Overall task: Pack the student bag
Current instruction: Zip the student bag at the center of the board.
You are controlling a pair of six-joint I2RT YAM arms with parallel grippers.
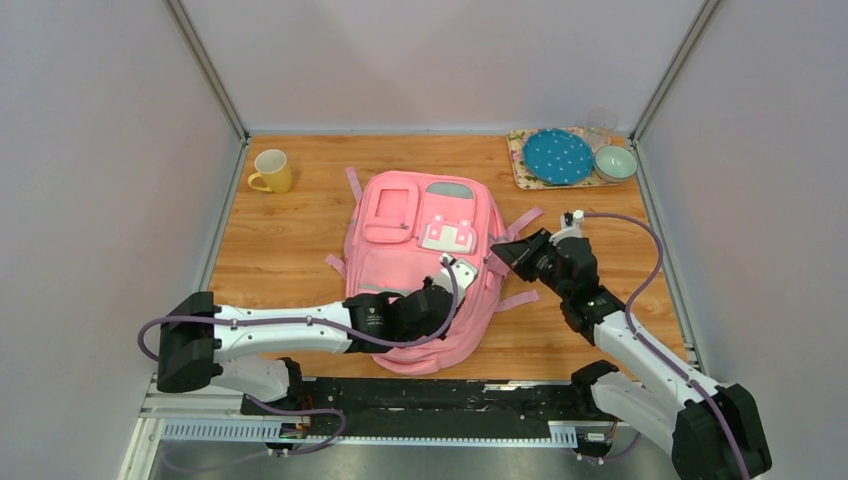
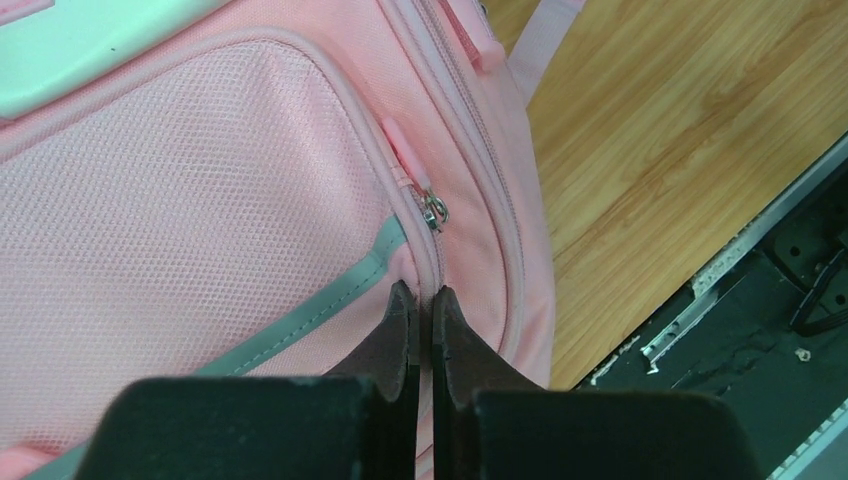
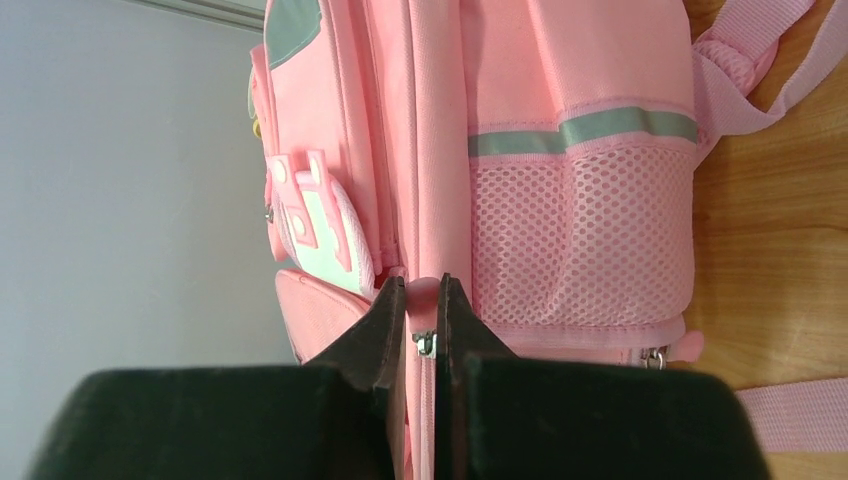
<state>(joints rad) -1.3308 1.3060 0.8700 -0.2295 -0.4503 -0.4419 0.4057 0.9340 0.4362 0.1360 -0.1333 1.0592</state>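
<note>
The student bag, a pink backpack with grey strips, lies flat on the wooden table with its front facing up. My left gripper rests on the bag's near right part. In the left wrist view this gripper is shut, with its tips pressed on the zip seam of the bag, just below a metal zip slider. I cannot tell whether fabric is pinched. My right gripper is at the bag's right side. In the right wrist view it is shut on a pink zip pull of the bag.
A yellow mug stands at the back left. A patterned tray at the back right carries a blue dotted plate, a pale bowl and a glass. Pink straps trail to the right of the bag.
</note>
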